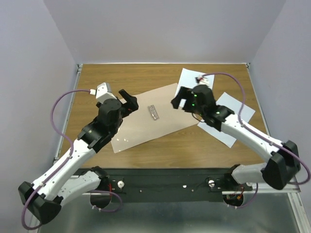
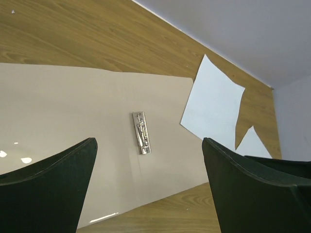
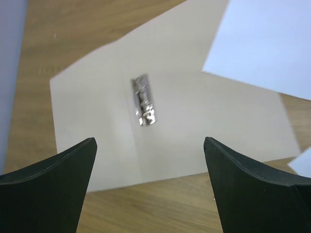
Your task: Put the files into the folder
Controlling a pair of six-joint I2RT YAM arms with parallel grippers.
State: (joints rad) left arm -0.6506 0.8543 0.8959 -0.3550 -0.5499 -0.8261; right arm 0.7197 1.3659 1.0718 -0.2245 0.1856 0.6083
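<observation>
One pinkish-tan flat rectangular folder [image 1: 146, 125] lies open at the middle of the brown wooden counter [image 1: 194, 145], turned a little so that its long sides run from 8 o'clock to 2 o'clock. One small silver metal clip [image 1: 154, 112] sits at its centre. Its corner at 7 o'clock shows glossy spots of reflected light.

There are two plain white rectangular paper sheets, one partly on the folder and one outside it. The first white sheet [image 1: 190, 77] lies at 1 o'clock from the folder and overlaps the folder's corner there. The second white sheet [image 1: 239, 109] lies at 3 o'clock from the folder, just beside its edge and partly hidden under the right arm.

The folder lies between the two arms. The left fingers [image 1: 129, 98] hang over its 10 o'clock edge, and the right fingers [image 1: 181, 97] hang over its 2 o'clock corner. Each pair points in toward the clip.

In the left wrist view the two black fingers are spread wide apart and hold nothing. The folder and clip show in the gap between them. The right wrist view shows the same: fingers spread wide, nothing held, and the clip in the gap, nearer the left-hand finger. No fingertip touches the folder.
</observation>
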